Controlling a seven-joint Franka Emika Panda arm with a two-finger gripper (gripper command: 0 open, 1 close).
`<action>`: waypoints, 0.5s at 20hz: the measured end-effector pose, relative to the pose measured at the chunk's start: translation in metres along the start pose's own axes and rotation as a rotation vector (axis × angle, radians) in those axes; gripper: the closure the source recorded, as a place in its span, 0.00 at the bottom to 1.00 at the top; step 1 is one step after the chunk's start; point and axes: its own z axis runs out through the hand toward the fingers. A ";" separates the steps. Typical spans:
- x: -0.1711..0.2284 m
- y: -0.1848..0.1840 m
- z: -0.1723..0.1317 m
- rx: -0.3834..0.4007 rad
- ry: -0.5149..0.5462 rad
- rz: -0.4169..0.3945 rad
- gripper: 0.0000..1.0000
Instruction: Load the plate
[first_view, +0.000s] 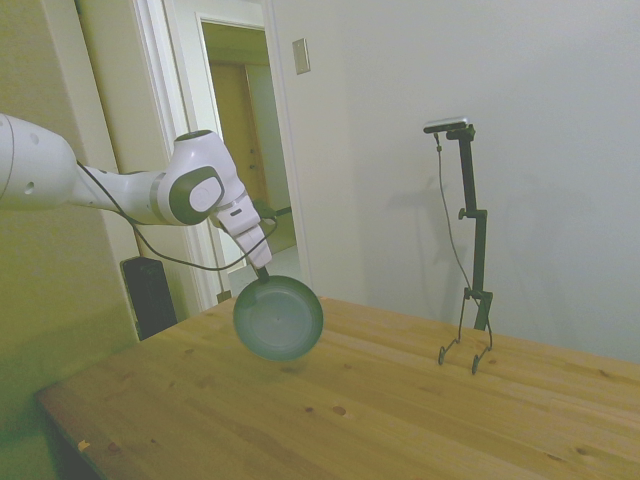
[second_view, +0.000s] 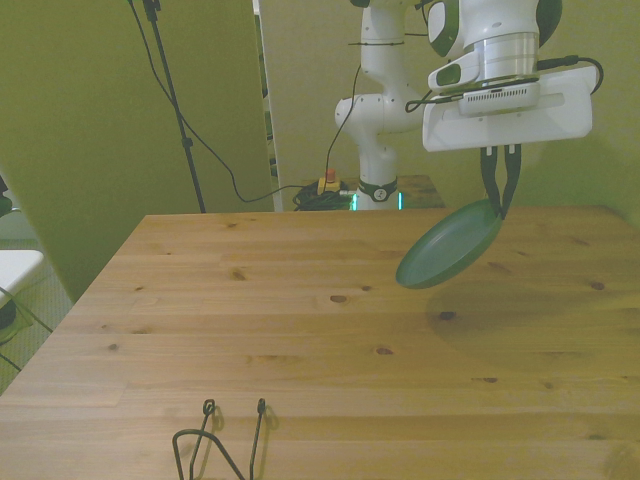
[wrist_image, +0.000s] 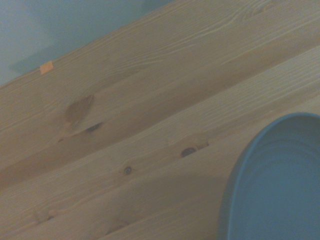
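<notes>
White rounded arm w/ grey-green joint caps, thin black cables, dark end effector fingers

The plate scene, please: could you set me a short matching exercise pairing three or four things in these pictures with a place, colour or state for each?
Things:
1. plate
2. claw
3. wire rack
4. table

Descriptions:
A. wooden, with dark knots in the planks
B. dark green, tilted, hanging clear of the tabletop
C. shut on a rim from above
D. thin and dark, standing at the table's near edge in the front view

Pairs: 1-B, 2-C, 3-D, 4-A
</notes>
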 end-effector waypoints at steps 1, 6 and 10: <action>0.006 -0.003 -0.002 0.035 0.011 0.008 1.00; 0.050 -0.012 0.009 0.148 0.094 0.049 1.00; 0.096 -0.032 0.016 0.239 0.161 0.099 1.00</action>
